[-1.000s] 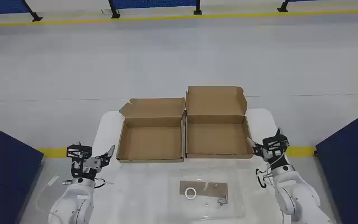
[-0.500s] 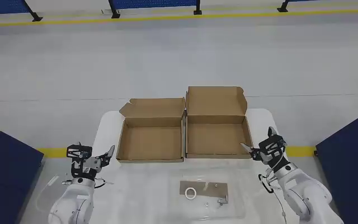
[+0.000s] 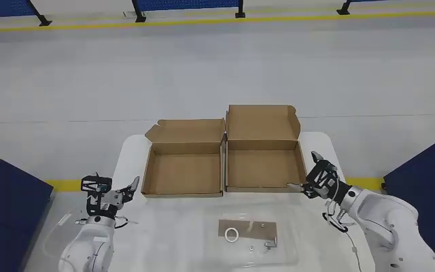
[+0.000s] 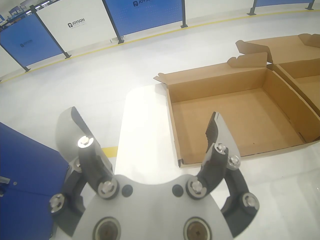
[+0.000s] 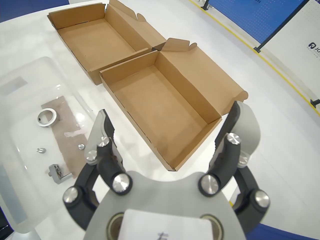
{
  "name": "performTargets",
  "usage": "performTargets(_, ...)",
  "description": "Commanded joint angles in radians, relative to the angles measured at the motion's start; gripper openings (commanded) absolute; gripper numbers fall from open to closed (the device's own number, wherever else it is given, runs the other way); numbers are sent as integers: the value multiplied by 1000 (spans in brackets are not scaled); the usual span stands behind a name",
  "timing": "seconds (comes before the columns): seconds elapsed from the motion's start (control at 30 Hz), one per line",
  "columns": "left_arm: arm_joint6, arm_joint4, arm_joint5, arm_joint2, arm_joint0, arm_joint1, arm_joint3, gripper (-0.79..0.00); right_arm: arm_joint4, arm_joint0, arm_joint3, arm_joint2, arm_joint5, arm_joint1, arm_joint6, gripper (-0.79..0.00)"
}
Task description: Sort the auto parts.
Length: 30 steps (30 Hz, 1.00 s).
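Hanging above the near right corner of the right cardboard box [image 3: 264, 168], the right pincer [image 5: 170, 108] is released, its jaws spread wide with nothing between them. The left pincer [image 4: 143, 116] is released as well, jaws apart and holding nothing. It sits over the left edge of the white table [image 3: 170, 217], near the near left corner of the left cardboard box [image 3: 183, 173] but not touching it.

The two boxes stand side by side at the far part of the table, touching along one wall, each with its lid flap folded back.

The auto parts lie in a clear plastic tray [image 5: 22, 106] on the table just in front of the boxes. A brown liner sheet [image 5: 70, 121] covers part of the tray's floor. A metal ring [image 5: 47, 124] lies flat at one end of the sheet. A small angled metal bracket [image 5: 58, 173] rests at the sheet's other end, nearer the right pincer. Between ring and bracket are two small screws, one [image 5: 80, 146] at the sheet's edge and the other [image 5: 41, 150] on the bare tray floor.
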State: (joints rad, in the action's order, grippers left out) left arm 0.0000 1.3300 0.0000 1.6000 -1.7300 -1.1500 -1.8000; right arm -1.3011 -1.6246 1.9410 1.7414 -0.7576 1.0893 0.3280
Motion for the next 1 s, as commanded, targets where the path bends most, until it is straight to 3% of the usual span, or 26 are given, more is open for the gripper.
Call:
performTargets(0.0, 0, 0, 0, 0, 0, 0, 0, 0, 0, 0, 0, 0, -1, 0, 0, 0)
performTargets(0.1, 0, 0, 0, 0, 0, 0, 0, 0, -13, 24, 19, -24, -47, -4, 6, 0)
performTargets(0.2, 0, 0, 0, 0, 0, 0, 0, 0, -5, 76, 19, -57, -144, -13, 91, 0)
performTargets(0.33, 0, 0, 0, 0, 0, 0, 0, 0, 70, 150, 20, -111, -255, -26, 257, 0)
performTargets(0.43, 0, 0, 0, 0, 0, 0, 0, 0, 198, 185, 31, -181, -255, -44, 431, 0)
performTargets(0.77, 0, 0, 0, 0, 0, 0, 0, 0, 204, 198, 65, -223, -255, -51, 459, 0)
performTargets(0.97, 0, 0, 0, 0, 0, 0, 0, 0, 131, 271, 58, -390, -255, -121, 480, 0)
